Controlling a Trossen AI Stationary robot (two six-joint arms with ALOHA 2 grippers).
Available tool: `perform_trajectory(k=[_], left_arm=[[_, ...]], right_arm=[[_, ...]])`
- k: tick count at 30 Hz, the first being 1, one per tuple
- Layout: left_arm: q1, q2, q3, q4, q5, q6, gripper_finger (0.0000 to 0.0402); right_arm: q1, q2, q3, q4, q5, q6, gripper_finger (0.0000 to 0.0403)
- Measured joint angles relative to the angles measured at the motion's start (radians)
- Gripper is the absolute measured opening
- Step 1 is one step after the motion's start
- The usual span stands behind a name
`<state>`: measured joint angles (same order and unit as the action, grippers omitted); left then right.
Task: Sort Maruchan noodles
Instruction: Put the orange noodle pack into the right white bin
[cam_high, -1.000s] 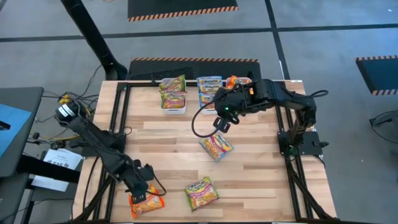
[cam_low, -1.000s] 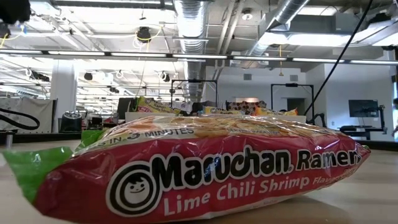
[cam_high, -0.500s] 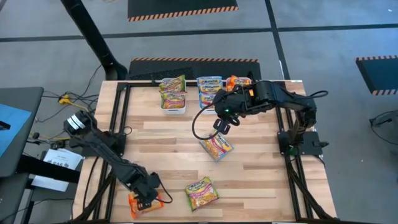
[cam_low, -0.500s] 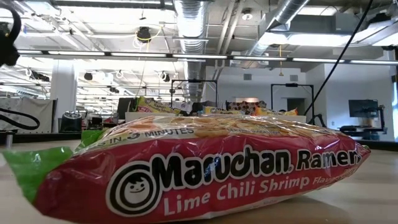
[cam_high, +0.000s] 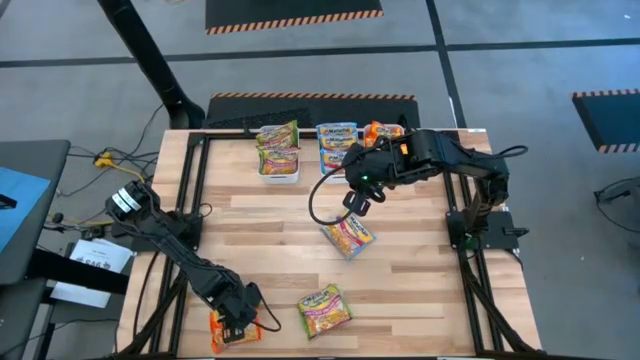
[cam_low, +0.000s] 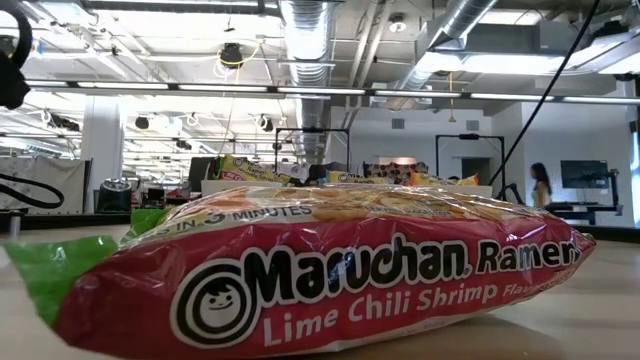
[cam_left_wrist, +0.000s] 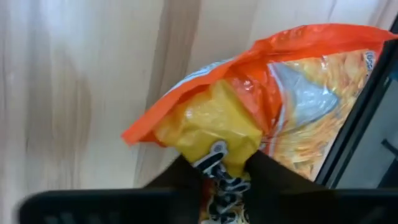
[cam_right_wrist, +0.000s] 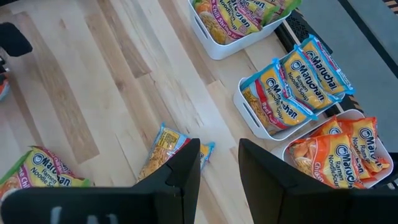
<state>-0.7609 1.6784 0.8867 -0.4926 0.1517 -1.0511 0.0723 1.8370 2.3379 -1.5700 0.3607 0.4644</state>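
Note:
An orange Maruchan noodle packet (cam_high: 218, 328) (cam_left_wrist: 311, 93) lies flat at the table's near left corner, beside the dark frame rail. My left gripper (cam_high: 238, 318) (cam_left_wrist: 221, 171) is down on it and shut on it. A blue-edged packet (cam_high: 347, 237) (cam_right_wrist: 163, 149) lies flat mid-table. My right gripper (cam_high: 355, 203) (cam_right_wrist: 219, 168) hangs open above that packet's far side with nothing between its fingers. A green-edged packet (cam_high: 323, 308) (cam_low: 320, 270) lies near the front edge. My left gripper pinches the orange packet's yellow middle part (cam_left_wrist: 214, 127) between its two fingers, where the plastic bunches up into a ridge. The fingers come from above, pointing down. The rest of the packet lies on the table.
Three white bins stand along the far edge. One holds green-edged packets (cam_high: 278, 168), one blue-edged (cam_high: 337, 160) and one orange (cam_high: 385, 130). Dark frame rails (cam_high: 195, 190) run along the table's left and right sides. A person shows far off in the room (cam_low: 540, 185).
My left gripper has moved toward the table's near edge and a little to the right. It has come down onto the orange packet. My right gripper has kept still.

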Motion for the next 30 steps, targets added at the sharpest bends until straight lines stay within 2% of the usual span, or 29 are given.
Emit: perform_trajectory(k=[2,4,10,15,19,26,30], left_arm=[[0.014,0.000,0.000,0.006,0.023,0.039,0.0027],[0.029,0.000,-0.001,0.022,0.033,0.079,0.0015],[0.102,0.003,0.037,0.018,0.041,0.235,0.0015],[0.185,-0.016,0.083,-0.102,0.031,0.383,0.0010],[0.261,-0.080,0.110,-0.178,0.009,0.467,0.0009],[0.399,-0.233,0.119,-0.193,-0.024,0.540,0.0009],[0.470,-0.313,0.119,-0.204,-0.080,0.573,0.0010]], right_arm=[[0.000,0.000,0.000,0.000,0.000,0.000,0.0134],[0.000,0.000,0.000,0.000,0.000,-0.001,0.0134],[-0.007,0.000,0.000,-0.001,0.000,-0.003,0.0134],[-0.017,0.000,0.000,-0.001,-0.002,-0.038,0.0134],[-0.032,-0.012,-0.001,-0.001,-0.037,-0.055,0.0134],[-0.065,-0.039,0.000,-0.001,-0.047,-0.085,0.0134],[-0.081,-0.040,0.000,-0.001,-0.047,-0.138,0.0134]])
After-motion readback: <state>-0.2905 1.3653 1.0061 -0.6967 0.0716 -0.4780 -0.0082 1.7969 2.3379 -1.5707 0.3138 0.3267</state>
